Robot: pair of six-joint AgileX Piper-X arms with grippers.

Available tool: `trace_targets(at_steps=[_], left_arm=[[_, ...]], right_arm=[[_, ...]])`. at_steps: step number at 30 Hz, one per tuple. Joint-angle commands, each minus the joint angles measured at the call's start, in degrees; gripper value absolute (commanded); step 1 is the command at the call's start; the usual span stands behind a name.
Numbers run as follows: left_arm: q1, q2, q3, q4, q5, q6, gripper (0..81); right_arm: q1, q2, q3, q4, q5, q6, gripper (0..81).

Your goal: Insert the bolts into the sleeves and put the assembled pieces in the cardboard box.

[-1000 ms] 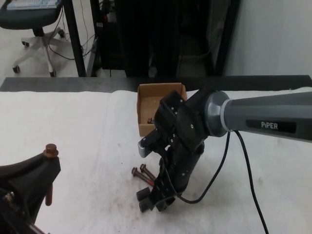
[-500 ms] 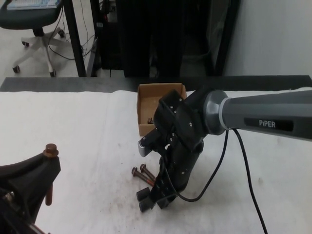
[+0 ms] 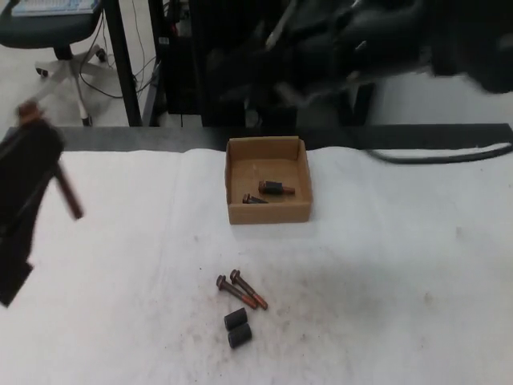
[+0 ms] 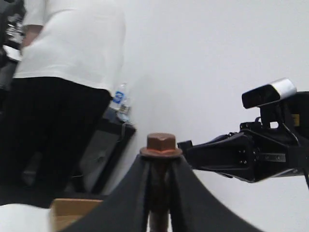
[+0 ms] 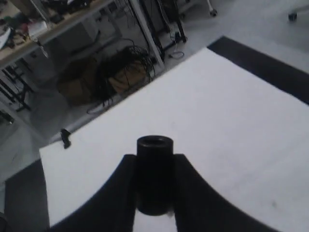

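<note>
**Left gripper** [image 4: 161,163]: The fingers were closed on a copper-coloured hex-head bolt [image 4: 161,143]. The bolt stood upright between the two fingers, with its flanged head clear above the fingertips. In the high view this gripper hung above the left side of the bench, well apart from the cardboard box [image 3: 268,212], and the bolt's shank projected below the fingers.

**Right gripper** [image 5: 154,162]: The fingers were closed on a black sleeve [image 5: 154,181]. The sleeve stood upright in the grip, its open bore end clear above the fingertips. The white bench cover [image 5: 231,111] lay beneath it.

**Right arm** [image 4: 241,157]: In the left wrist view it reached in from one side, level with the bolt head and apart from it.

**Cardboard box**: It sat open-topped on the bench cover, near the far edge and about midway across. Two assembled pieces [image 3: 276,188] lay on its floor, close to the near wall and just beside each other.

**Loose parts**: Two loose bolts [image 3: 240,289] lay side by side on the cover, on the near side of the box and apart from it. Two loose sleeves [image 3: 237,328] lay next to each other just beside the bolts, nearer the camera.
</note>
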Motion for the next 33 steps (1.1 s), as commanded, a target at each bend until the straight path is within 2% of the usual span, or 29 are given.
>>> trace_targets(at_steps=[1,5,8,12,17,22,28,33], left_arm=[[0.1,3.7,-0.23,-7.98,5.96,-2.67,0.3],[0.1,16.79,-0.8,-27.23,16.55,-11.96,0.3],[0.1,26.76,-2.75,-42.13,20.92,-16.99,0.3],[0.1,38.54,-6.25,-57.73,22.42,-20.23,0.3],[-0.35,48.1,-11.39,-62.93,28.65,-21.51,0.3],[-0.87,52.15,-14.35,-62.79,34.19,-12.62,0.3],[-0.87,52.62,-14.34,-62.79,34.16,-0.45,0.3],[-0.87,52.62,-14.34,-62.79,34.16,2.26,0.3]], right_arm=[[-1.36,-6.2,3.8,-0.22,-6.15,0.21,0.8],[-1.36,-12.57,12.34,-0.48,-7.38,-0.41,0.8],[-1.25,-16.42,19.76,-3.68,-7.38,0.34,0.8],[-1.24,-20.28,29.59,-18.26,-7.38,4.24,0.8],[-1.02,-20.19,37.23,-38.57,-7.19,7.34,0.8],[0.4,-17.32,38.17,-44.48,-6.75,6.76,0.8],[0.72,-13.31,38.17,-44.39,-5.16,-1.9,0.8],[0.72,-11.76,38.06,-46.28,-0.25,-2.01,0.8]])
